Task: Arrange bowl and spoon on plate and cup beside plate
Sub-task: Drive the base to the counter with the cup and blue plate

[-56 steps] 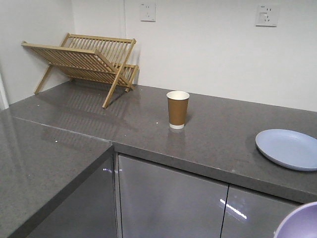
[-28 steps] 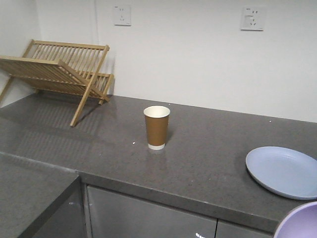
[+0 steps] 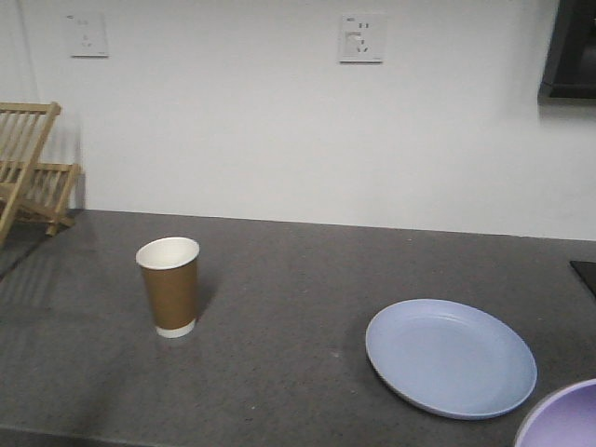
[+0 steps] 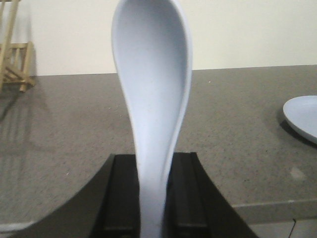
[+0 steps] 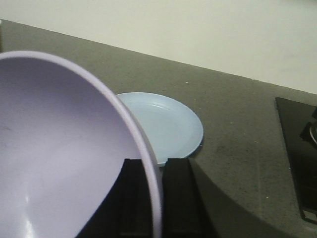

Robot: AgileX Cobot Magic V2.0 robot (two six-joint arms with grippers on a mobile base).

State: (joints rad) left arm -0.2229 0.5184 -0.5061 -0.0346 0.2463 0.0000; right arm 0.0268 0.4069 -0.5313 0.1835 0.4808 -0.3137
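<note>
My left gripper (image 4: 152,198) is shut on the handle of the pale bluish-white spoon (image 4: 153,99), which stands upright with its scoop raised above the counter. The lavender bowl (image 5: 59,148) fills the left part of the right wrist view, and my right gripper (image 5: 154,198) is shut on its rim, one finger inside and one outside. A sliver of the bowl (image 3: 563,419) shows at the front view's bottom right corner. The light-blue plate (image 3: 451,357) lies bare on the grey counter, just beyond the bowl (image 5: 168,126). The brown paper cup (image 3: 169,285) stands upright to the plate's left.
A wooden dish rack (image 3: 28,172) stands at the counter's far left against the white wall. A black cooktop (image 5: 299,153) lies right of the plate. Two wall sockets (image 3: 361,37) sit above the counter. The counter's front edge (image 4: 277,206) runs below the spoon.
The front view has swung right along the counter: the rack has slid to the left edge, and the cup and plate have shifted left and appear closer. The bowl stays at the bottom right corner.
</note>
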